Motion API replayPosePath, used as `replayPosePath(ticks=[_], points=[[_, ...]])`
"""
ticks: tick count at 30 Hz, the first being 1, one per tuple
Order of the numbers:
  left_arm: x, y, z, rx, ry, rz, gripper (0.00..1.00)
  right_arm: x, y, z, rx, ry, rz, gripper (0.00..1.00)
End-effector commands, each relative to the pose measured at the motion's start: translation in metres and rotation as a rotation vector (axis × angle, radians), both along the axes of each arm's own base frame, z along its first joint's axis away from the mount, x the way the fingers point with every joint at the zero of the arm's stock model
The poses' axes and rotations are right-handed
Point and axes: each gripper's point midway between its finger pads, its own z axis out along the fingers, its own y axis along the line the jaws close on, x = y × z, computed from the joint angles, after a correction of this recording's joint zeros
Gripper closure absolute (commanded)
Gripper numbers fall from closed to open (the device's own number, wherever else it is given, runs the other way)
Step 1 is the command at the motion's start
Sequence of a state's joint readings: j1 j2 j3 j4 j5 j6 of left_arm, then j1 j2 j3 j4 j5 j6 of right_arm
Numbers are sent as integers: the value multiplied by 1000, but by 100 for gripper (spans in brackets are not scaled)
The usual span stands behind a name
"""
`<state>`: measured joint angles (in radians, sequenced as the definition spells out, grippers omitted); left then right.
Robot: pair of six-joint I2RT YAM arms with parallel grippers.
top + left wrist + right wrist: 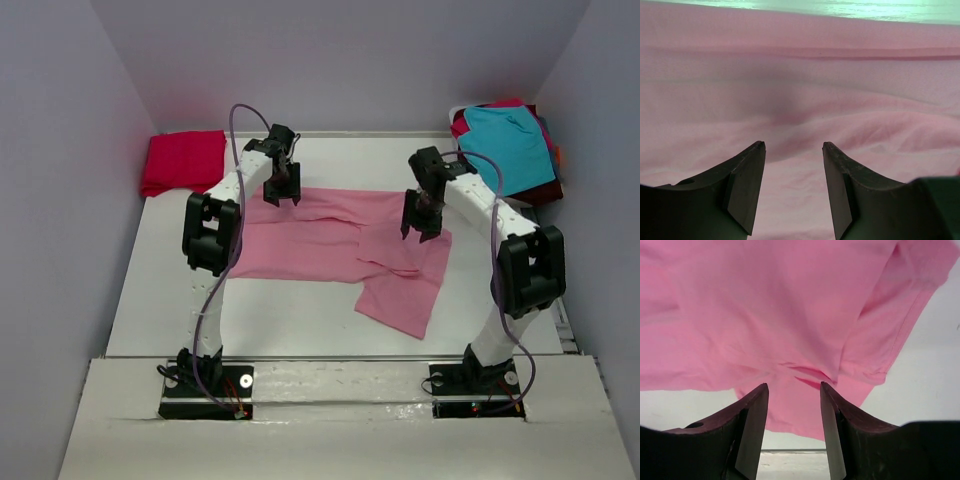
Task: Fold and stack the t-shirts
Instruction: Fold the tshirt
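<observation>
Pink tee (300, 245) flat, long axis left-right.

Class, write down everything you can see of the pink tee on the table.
The pink tee is light pink, soft, thin cloth that looks like cotton, with stitched hems. It lies spread across the middle of the white table, partly folded: layers overlap on its right side, and one part juts toward the near edge. Shallow wrinkles cross it. The left tool and right tool hang over it, both open and holding nothing; whether they touch the cloth I cannot tell.
</observation>
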<state>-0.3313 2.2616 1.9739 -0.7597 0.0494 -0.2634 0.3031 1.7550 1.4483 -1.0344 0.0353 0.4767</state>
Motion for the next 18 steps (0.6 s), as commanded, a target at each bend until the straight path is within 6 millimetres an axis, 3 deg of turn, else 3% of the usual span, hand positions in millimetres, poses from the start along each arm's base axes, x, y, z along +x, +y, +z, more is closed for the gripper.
replayPosePath(ticks=[1, 3, 6, 7, 8, 14, 18], points=[[3, 8, 27, 11, -53, 17, 39, 55, 11, 29, -2, -153, -42, 49], [3, 10, 26, 19, -52, 22, 39, 82, 16, 23, -18, -167, -55, 52], [1, 15, 27, 22, -46, 35, 39, 104, 17, 11, -34, -146, -75, 53], [0, 15, 26, 21, -44, 38, 39, 107, 18, -6, -52, -104, -76, 53], [0, 26, 26, 52, -49, 63, 39, 120, 13, -1, -42, -125, -102, 53], [-4, 53, 22, 65, -32, 133, 39, 142, -3, -22, -33, -75, -161, 54], [-4, 72, 25, 77, -41, 183, 39, 148, -13, -23, -43, -79, -178, 54]])
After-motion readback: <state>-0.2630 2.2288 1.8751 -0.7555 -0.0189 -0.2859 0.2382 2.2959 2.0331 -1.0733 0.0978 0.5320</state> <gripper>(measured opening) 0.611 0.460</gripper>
